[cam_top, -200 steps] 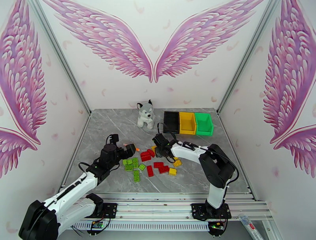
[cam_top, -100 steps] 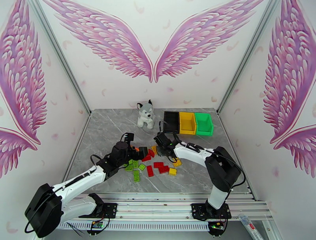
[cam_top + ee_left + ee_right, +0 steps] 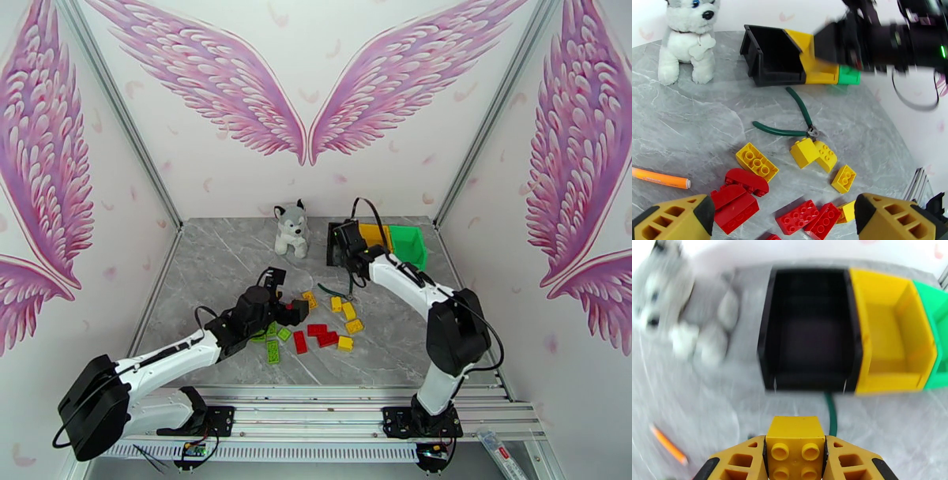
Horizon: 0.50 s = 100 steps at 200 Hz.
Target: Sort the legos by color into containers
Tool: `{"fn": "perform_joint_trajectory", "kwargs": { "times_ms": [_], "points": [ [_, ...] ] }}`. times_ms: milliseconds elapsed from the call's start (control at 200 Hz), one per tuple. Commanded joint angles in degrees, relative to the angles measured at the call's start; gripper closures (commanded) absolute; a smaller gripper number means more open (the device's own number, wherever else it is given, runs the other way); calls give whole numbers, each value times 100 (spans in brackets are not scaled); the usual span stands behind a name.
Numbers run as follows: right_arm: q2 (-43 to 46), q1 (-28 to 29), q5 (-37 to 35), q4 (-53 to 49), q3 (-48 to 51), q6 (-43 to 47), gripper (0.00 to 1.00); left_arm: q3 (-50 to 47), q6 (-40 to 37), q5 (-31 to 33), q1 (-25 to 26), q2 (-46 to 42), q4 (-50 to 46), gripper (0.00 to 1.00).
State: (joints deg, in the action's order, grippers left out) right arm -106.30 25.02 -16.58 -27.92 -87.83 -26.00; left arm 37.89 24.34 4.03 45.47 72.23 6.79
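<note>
My right gripper [image 3: 795, 463] is shut on a yellow lego [image 3: 795, 437], held in the air just in front of the black container [image 3: 766, 330]. The yellow container [image 3: 888, 338] and the green one [image 3: 936, 319] adjoin it on the right. From above, the right gripper [image 3: 346, 241] hangs over the black bin's front, next to the yellow bin [image 3: 379, 234] and green bin [image 3: 408, 245]. My left gripper [image 3: 289, 309] is open over the pile, its fingers [image 3: 675, 217] wide apart above red legos [image 3: 746, 182] and yellow legos [image 3: 757, 162]. Green legos [image 3: 272, 351] lie by the left arm.
A husky plush [image 3: 290, 229] sits left of the bins. Green-handled pliers [image 3: 798, 126] lie between the bins and the pile. An orange stick [image 3: 659, 178] rests at the pile's left. Angled side walls close in the table.
The right arm rose from the pile with the yellow lego and swung back toward the bins. The left arm reached right, over the pile.
</note>
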Motion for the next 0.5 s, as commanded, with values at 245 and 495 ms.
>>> {"fn": "perform_joint_trajectory", "kwargs": {
  "times_ms": [245,495],
  "points": [
    [-2060,-344,131,-1215,-2767,-90,47,702,-964,1176,801,494,-537,1],
    [-1456,-241,345,-1075,-2156,3,36,628,-966,1415,823,299,-581,1]
  ]
}}
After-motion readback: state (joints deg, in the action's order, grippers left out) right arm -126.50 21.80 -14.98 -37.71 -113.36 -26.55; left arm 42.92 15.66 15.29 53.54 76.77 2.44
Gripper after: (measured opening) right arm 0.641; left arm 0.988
